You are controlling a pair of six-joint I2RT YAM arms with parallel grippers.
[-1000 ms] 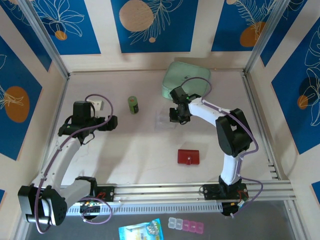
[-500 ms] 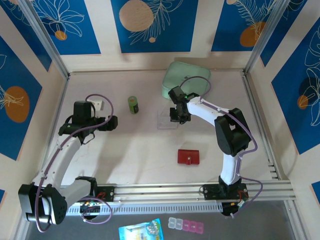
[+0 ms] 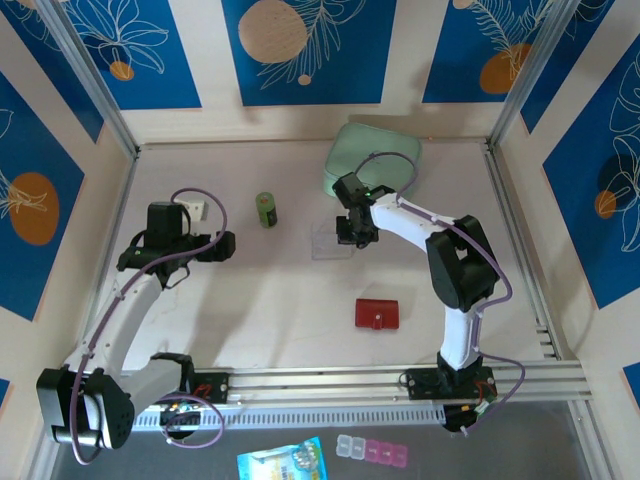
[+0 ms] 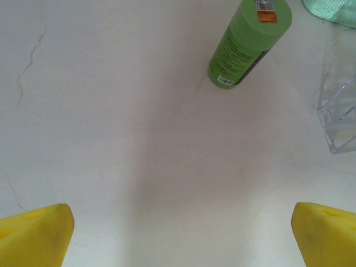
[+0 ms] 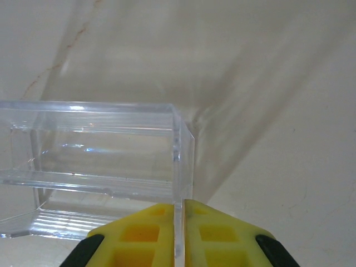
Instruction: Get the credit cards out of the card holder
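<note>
Desk (image 3: 260, 290): carries everything, with mint-green case (image 3: 350, 148) at the far side.
Right jaws: pinching one wall of clear box (image 5: 105, 150), mid-desk.
Left jaws: spread wide, empty, over bare desk.
Card holder (image 3: 377, 313): shut, flat near the right arm's base, well apart from both jaws.
Progress: not begun, I judge; holder unopened, cards presumably inside.
Change: right wrist and box all but still; holder and left arm unmoved.

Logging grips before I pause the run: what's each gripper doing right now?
The left gripper is open, holding nothing.
The right gripper is closed on a wall of the clear plastic box.
</note>
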